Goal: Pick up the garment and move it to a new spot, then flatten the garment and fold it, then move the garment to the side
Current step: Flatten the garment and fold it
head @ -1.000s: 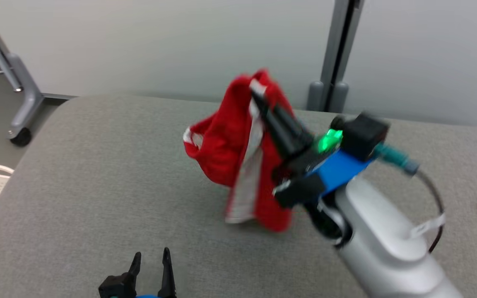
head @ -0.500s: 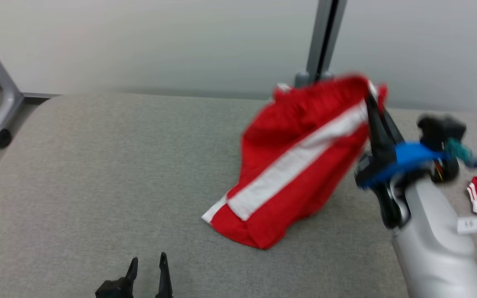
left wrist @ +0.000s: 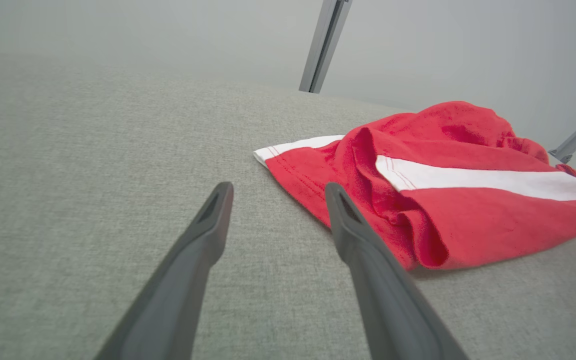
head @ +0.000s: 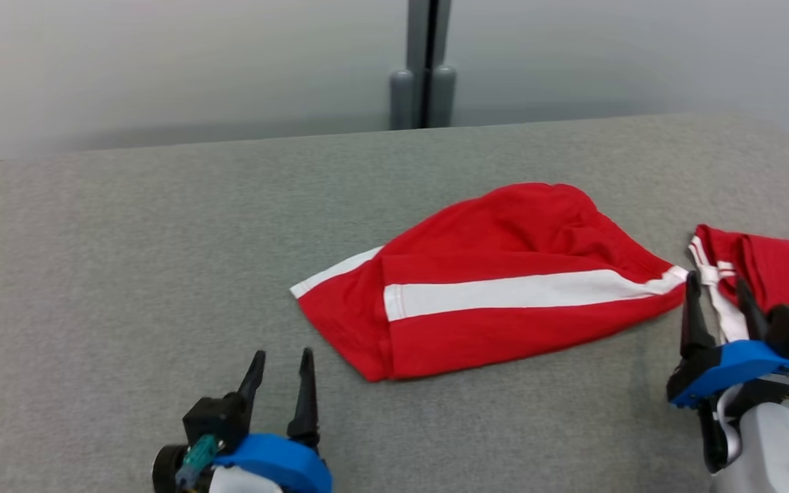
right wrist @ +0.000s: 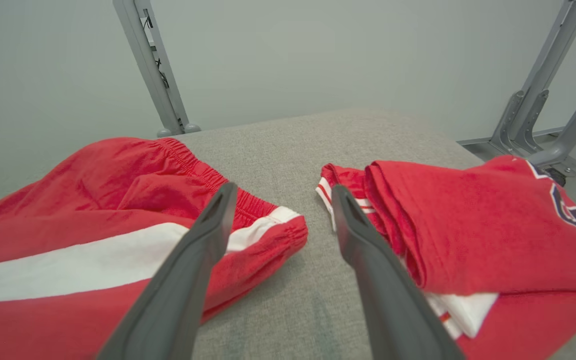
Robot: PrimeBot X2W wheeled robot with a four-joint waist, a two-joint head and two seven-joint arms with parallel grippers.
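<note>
Grey table (head: 127, 274) holds rumpled red shorts (head: 504, 335), white-striped; left pincer (head: 283, 352) and right pincer (head: 716, 277) spread.

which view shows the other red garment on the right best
The right wrist view: the folded garment lies close and nearly whole. The head view cuts it off at the right edge; the left wrist view catches at most a red sliver.

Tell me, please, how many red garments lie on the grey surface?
2: striped red shorts mid-surface, and a folded red garment at the right edge, partly out of frame; others may be hidden.
</note>
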